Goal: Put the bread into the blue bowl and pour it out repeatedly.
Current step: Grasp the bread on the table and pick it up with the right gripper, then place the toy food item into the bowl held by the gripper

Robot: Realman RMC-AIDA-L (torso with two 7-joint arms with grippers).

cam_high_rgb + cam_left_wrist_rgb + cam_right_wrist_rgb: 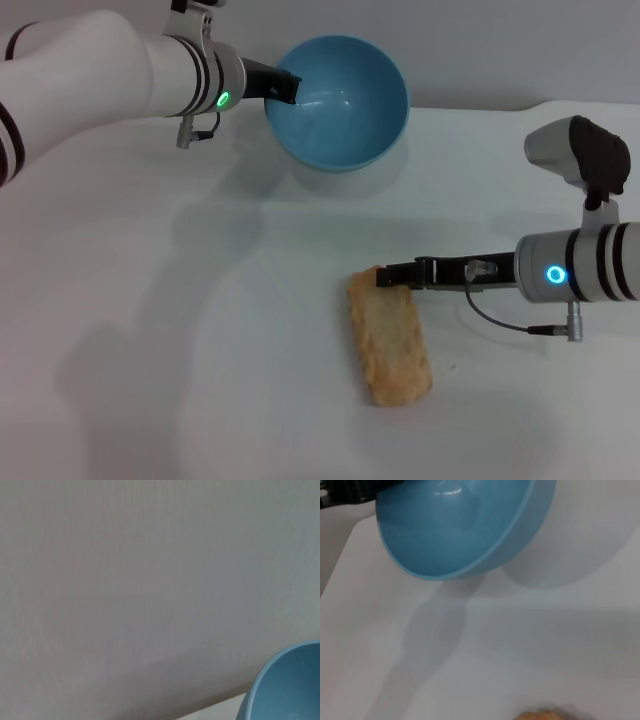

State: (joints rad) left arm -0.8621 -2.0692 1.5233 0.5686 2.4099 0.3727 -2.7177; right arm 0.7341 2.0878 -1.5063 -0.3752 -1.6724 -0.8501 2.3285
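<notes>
While one bread [390,345] lies at the right gripper's [385,277] jaws, grip unclear, the left gripper [288,88] pinches one blue bowl [340,105] at ten o'clock.

In your left wrist view only a corner of the bowl [290,690] shows, cut by the edge. Your right wrist view crops the bowl's top and leaves just a blurred tip of the bread [545,715]. Head view: the right gripper [385,277] covers the bread's far corner.
</notes>
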